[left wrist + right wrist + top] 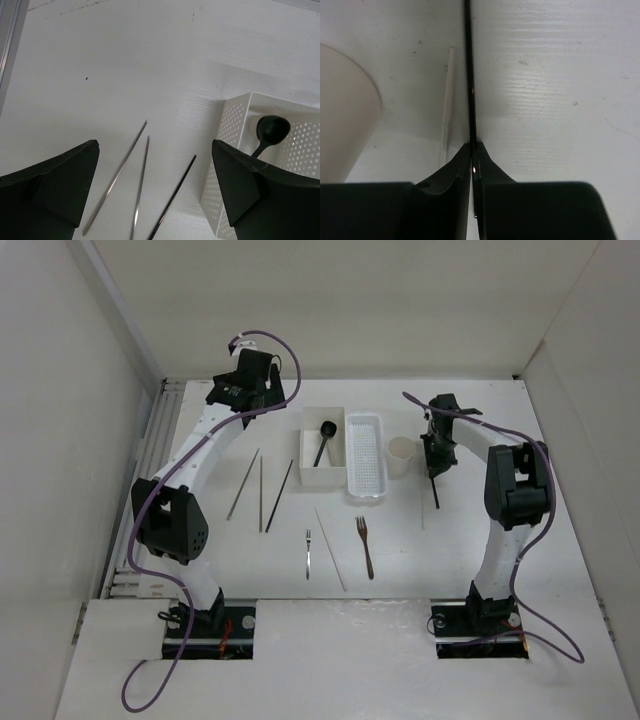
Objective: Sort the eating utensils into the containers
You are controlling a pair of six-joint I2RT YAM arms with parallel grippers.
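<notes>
My right gripper (433, 466) (472, 146) is shut on a dark chopstick (469, 75) (435, 492), held just right of the cream round cup (401, 454) (342, 125). A pale chopstick (447, 107) lies on the table beside it. My left gripper (240, 390) (155, 150) is open and empty at the back left. Below it lie three chopsticks (261, 488) (142, 185). The black spoon (323, 440) (270, 132) lies in the white square box (322, 448) (230, 145). The narrow perforated basket (366, 456) stands between box and cup. A small silver fork (309, 552) and a dark brown fork (364, 544) lie in front.
Another pale chopstick (331, 548) lies slanted between the two forks. White walls enclose the table on the left, back and right. A metal rail (135, 510) runs along the left edge. Cables loop off both arms.
</notes>
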